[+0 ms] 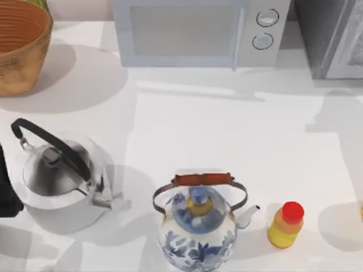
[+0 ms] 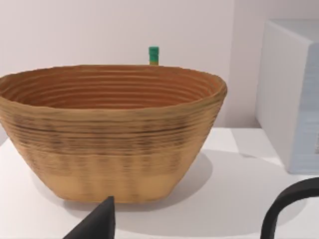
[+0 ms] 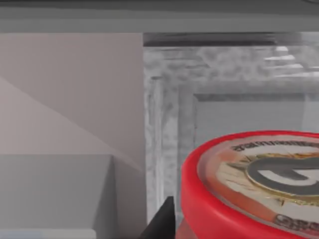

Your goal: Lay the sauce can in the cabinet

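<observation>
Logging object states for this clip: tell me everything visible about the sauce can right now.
The sauce can shows in the right wrist view, close to the camera: a red rim around a printed end with dark lettering, a grey emblem and yellowish-cream artwork. It is tilted, its end facing up toward the camera. A dark fingertip of the right end effector sits beside it; contact is unclear. Behind it stands the grey marbled cabinet.
</observation>
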Tool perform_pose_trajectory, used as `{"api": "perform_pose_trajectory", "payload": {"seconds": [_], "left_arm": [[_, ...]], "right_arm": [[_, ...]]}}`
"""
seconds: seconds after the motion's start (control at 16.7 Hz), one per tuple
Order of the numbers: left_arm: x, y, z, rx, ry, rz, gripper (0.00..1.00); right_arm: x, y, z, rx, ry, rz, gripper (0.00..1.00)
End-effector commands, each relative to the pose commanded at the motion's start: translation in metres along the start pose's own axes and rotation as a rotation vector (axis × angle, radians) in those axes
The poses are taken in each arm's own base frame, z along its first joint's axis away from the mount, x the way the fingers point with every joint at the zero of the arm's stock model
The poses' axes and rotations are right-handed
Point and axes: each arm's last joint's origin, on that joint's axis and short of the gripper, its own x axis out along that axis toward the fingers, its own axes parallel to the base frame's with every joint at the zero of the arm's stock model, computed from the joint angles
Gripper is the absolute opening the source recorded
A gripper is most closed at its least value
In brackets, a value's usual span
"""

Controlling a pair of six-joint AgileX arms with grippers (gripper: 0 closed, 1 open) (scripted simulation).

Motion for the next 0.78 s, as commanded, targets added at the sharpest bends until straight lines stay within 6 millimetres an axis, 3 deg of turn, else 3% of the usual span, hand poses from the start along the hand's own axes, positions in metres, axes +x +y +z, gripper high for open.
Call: {"api": "perform_pose_trajectory", "payload": {"seconds": [0.18, 0.36, 0.54, 0.78], "left_arm": [[0.0, 0.0, 0.0, 0.0, 0.0, 0.0, 1.0], [0.0, 0.0, 0.0, 0.0, 0.0, 0.0, 1.0], [0.0, 0.0, 0.0, 0.0, 0.0, 0.0, 1.0], [0.0, 0.0, 0.0, 0.0, 0.0, 0.0, 1.0]], "right_arm": [[0.026, 0.008, 0.055, -0.003, -0.017, -0.003, 0.0], [0.052, 0.018, 0.092, -0.003, -0.023, 0.0, 0.0], [0.075, 0.027, 0.112, -0.003, -0.019, 0.004, 0.0], [0.091, 0.033, 0.121, -0.002, -0.009, 0.008, 0.0]]}}
